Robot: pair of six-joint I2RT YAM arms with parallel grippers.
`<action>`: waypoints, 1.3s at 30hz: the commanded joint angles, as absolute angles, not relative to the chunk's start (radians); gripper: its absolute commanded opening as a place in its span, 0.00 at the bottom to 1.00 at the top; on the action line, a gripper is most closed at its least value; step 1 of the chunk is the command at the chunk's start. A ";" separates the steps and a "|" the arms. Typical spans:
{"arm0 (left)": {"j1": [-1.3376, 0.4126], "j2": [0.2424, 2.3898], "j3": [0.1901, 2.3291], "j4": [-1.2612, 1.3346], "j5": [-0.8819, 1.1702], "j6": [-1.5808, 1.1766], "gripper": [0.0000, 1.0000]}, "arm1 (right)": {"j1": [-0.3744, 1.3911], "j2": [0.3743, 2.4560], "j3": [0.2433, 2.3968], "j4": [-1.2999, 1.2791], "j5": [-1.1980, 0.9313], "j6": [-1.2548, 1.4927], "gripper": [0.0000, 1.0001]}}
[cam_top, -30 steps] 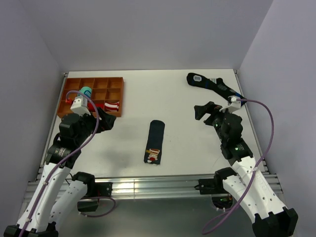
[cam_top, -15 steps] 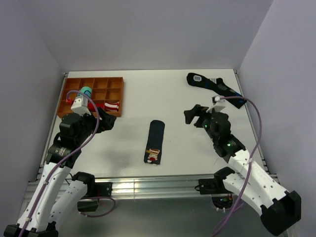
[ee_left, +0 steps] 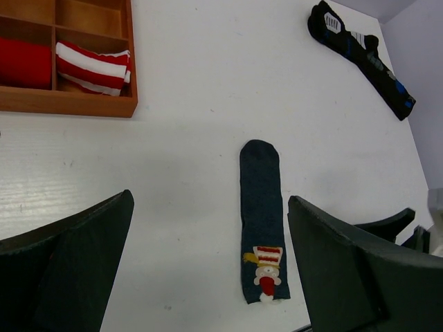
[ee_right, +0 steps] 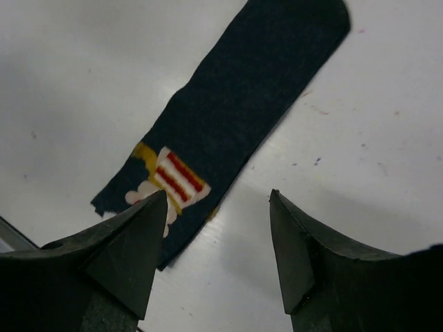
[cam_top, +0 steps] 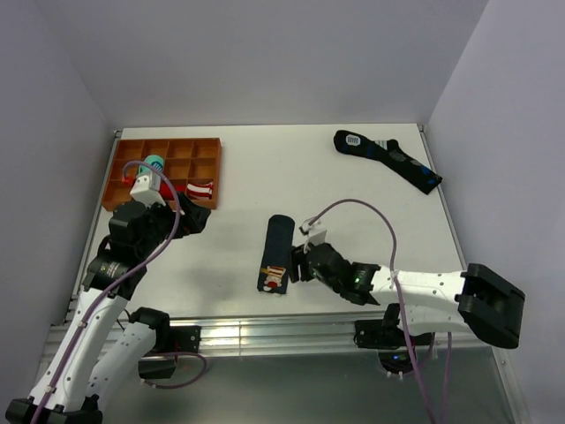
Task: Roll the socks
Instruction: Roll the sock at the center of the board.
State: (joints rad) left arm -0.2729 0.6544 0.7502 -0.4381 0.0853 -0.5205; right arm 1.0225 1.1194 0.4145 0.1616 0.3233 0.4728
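Note:
The socks (cam_top: 277,254) lie flat near the middle of the table, a short dark navy oblong with a red-white-yellow patch at the near end. They also show in the left wrist view (ee_left: 261,207) and the right wrist view (ee_right: 235,111). My right gripper (cam_top: 298,265) is open and low, just right of the patch end. In its own view (ee_right: 219,200) the left finger (ee_right: 131,256) hangs over the sock's patch corner, while the right finger is over bare table. My left gripper (cam_top: 196,218) is open and empty, high up left of the socks; in its own view (ee_left: 211,200) the socks lie between its fingers.
An orange compartment tray (cam_top: 210,168) stands at the back left with a teal bundle (cam_top: 155,163) and a red-white bundle (cam_top: 201,189) in it. A longer dark sock with blue marks (cam_top: 388,159) lies at the back right. The table's front edge is close in front of the socks' patch end.
My right arm has swung from the right side of the table leftward and down to the socks' near end. The left arm has barely moved. The socks have not moved.

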 commanded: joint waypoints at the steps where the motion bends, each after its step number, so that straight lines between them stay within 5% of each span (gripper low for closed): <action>1: -0.278 0.673 0.749 -0.422 0.115 -0.526 0.99 | 1.124 1.155 0.394 0.302 0.416 0.474 0.67; 18: -0.293 0.704 0.747 -0.417 0.141 -0.522 1.00 | 1.367 1.442 0.453 0.426 0.502 0.391 0.58; 39: -0.305 0.707 0.747 -0.417 0.130 -0.525 0.99 | 1.439 1.445 0.483 0.353 0.598 0.379 0.54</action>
